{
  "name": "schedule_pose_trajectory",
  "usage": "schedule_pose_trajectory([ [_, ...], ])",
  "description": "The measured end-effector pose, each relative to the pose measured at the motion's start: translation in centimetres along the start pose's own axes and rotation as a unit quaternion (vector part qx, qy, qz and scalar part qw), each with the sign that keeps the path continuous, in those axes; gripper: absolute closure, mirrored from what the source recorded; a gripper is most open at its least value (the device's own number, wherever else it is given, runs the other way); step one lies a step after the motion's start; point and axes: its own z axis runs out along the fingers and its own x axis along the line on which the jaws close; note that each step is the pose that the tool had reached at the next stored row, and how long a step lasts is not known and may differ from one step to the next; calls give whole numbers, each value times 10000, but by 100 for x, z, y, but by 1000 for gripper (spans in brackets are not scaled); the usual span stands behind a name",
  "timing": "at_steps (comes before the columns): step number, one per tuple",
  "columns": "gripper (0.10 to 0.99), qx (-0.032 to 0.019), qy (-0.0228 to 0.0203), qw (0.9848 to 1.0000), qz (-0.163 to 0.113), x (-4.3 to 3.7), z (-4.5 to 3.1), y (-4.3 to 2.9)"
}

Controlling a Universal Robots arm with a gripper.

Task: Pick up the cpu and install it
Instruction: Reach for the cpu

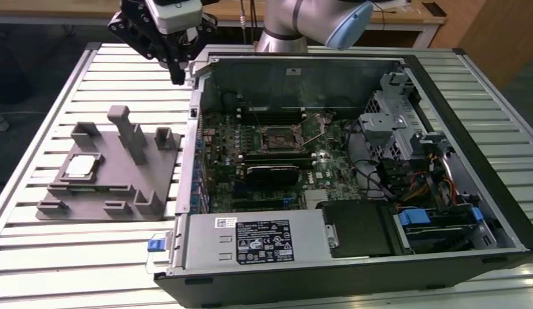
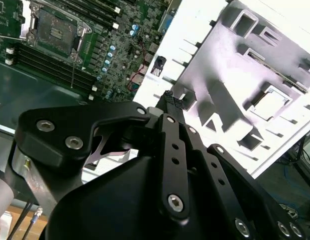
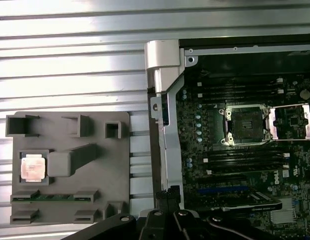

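- cpu flat in a recess of the grey fixture on the tabletop, at the exterior view's left of the computer case; gripper hovering well apart beyond it, fingers pinched together, empty.
- In the first wrist view: cpu square, no long axis; empty socket inside the case.
- In the second wrist view: cpu past the closed fingertips, untouched.

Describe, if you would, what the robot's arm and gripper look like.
The arm is a silver-grey metal tube with a rounded pale blue joint cap. The gripper is matte black. The second wrist view shows it is built of flat jointed links studded with silver screw heads. A white and grey block sits above it at the wrist.
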Motion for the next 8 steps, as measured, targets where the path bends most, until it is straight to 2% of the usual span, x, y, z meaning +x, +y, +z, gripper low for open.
schedule_pose_trajectory([
  [8,980,0,0,10000,2,75,-2,-6],
])
